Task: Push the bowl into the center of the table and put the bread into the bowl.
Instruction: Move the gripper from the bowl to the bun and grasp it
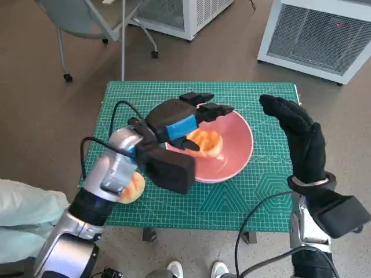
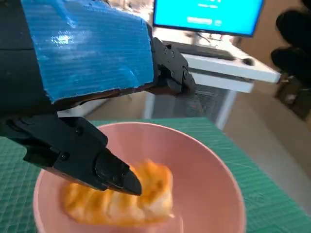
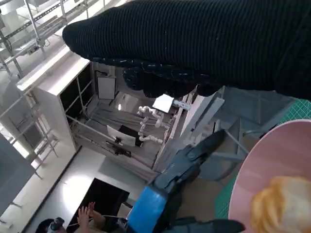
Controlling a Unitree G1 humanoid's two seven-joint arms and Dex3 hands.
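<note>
The pink bowl (image 1: 235,159) sits near the middle of the green mat (image 1: 261,197). An orange-glazed bread (image 1: 208,142) lies inside it. My left hand (image 1: 185,119) hovers over the bowl's left rim with its fingers stretched out above the bread, holding nothing. In the left wrist view a black fingertip (image 2: 121,177) lies just over the bread (image 2: 150,194) in the bowl (image 2: 214,165). My right hand (image 1: 298,136) is raised beside the bowl's right side, fingers extended and empty. The right wrist view shows the glove (image 3: 204,43), the bowl's rim (image 3: 272,160) and the bread (image 3: 282,204).
A second orange bread piece (image 1: 132,186) lies near the mat's front left, partly hidden under my left forearm. A chair (image 1: 87,17) and white cabinets (image 1: 324,35) stand beyond the table. Pale clothing of a person (image 1: 23,214) shows at lower left.
</note>
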